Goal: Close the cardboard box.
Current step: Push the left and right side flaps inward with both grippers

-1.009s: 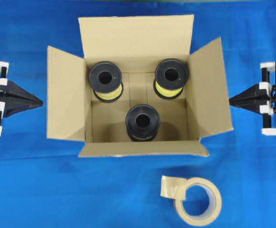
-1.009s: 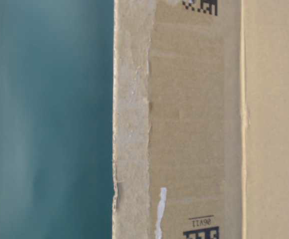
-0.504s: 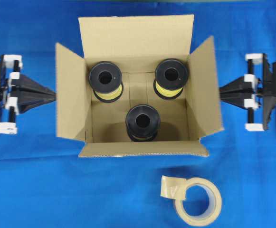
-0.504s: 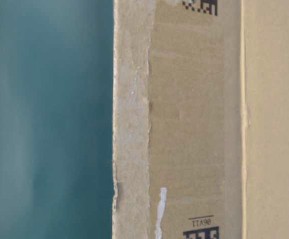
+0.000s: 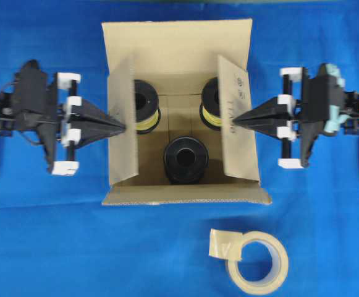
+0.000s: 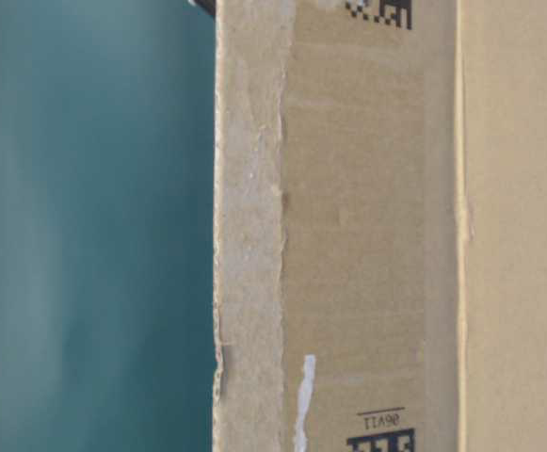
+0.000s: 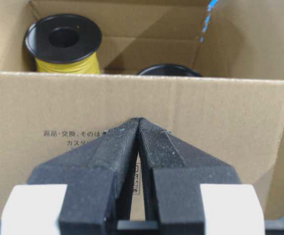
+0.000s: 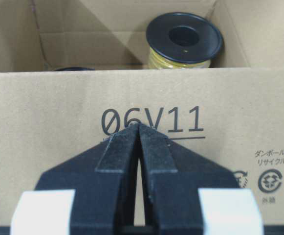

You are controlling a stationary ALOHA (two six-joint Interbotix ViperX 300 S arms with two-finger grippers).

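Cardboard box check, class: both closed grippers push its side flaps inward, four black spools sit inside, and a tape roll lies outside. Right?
Not quite. The overhead view shows three spools in the cardboard box, not four. The left gripper and right gripper push the flaps; the tape roll lies outside.

Brown corrugated cardboard box [image 5: 179,40] with black print; black-flanged spools [image 5: 185,159] wound with yellow; beige tape roll [image 5: 253,260] at five o'clock; blue cloth-covered worktop [image 5: 43,247]; black tools with white blocks.
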